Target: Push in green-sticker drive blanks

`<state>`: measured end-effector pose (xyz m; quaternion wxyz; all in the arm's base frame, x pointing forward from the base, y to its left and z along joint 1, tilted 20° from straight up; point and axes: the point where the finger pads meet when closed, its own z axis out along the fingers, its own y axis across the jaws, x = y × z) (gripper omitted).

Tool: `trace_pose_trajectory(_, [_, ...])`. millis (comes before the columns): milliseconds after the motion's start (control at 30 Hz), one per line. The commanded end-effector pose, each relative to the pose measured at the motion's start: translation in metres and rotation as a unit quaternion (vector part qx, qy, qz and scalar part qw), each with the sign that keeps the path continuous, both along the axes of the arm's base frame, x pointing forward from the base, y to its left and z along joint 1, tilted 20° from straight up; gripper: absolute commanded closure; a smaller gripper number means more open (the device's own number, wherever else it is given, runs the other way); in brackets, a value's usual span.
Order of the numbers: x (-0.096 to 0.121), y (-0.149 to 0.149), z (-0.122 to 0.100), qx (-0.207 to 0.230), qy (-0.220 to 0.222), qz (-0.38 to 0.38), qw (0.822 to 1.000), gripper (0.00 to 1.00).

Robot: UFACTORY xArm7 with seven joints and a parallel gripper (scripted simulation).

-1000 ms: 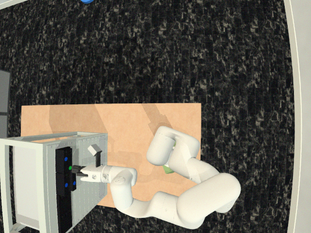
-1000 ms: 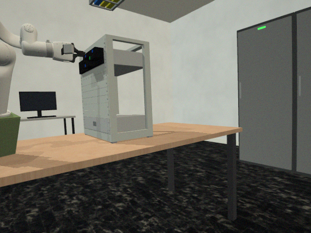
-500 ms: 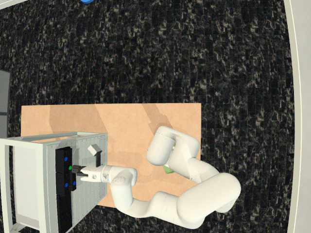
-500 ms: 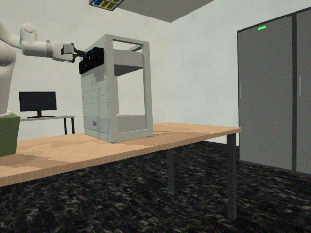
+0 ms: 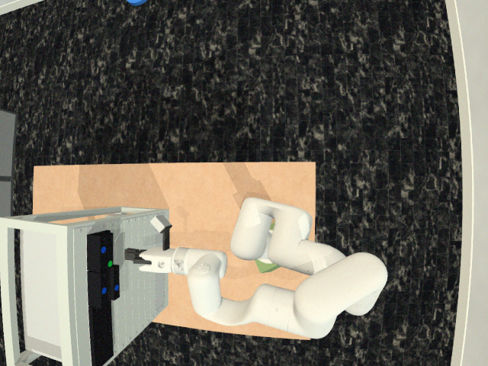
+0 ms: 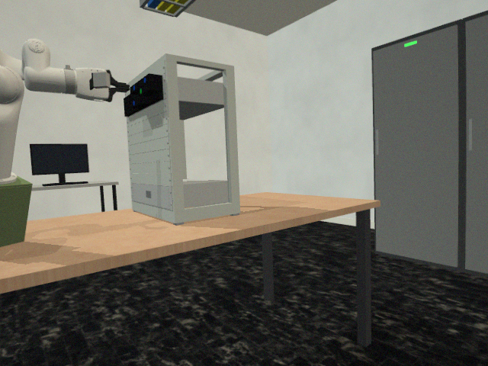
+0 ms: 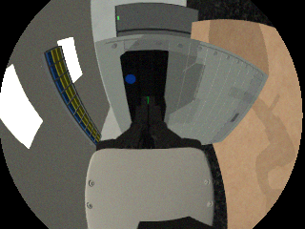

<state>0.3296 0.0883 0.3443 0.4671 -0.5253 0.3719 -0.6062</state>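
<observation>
Claw (image 5: 132, 255) pinched shut on nothing, lined up just before the green-stickered blank (image 5: 110, 263) high in the rack (image 6: 170, 130) front, so next comes a gentle straight push home.

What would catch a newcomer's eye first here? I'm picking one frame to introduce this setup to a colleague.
Most striking is the white arm reaching level from the left, its shut gripper right at the black drive blanks near the top of the pale grey rack. Next come the stickers there: one green sticker in line with the fingertips, blue ones around it. The rack stands on a light wooden table over dark speckled floor.
</observation>
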Motion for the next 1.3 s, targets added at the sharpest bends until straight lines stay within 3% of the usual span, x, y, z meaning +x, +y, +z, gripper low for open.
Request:
trace_pose_trajectory(0, [-0.003, -0.001, 0.001, 0.0, -0.001, 0.001, 1.0, 1.0])
trace_pose_trajectory(333, [0.04, 0.001, 0.008, 0.0, -0.001, 0.001, 1.0, 1.0])
trace_pose_trajectory(1267, [0.058, 0.002, 0.012, 0.0, -0.001, 0.001, 1.0, 1.0])
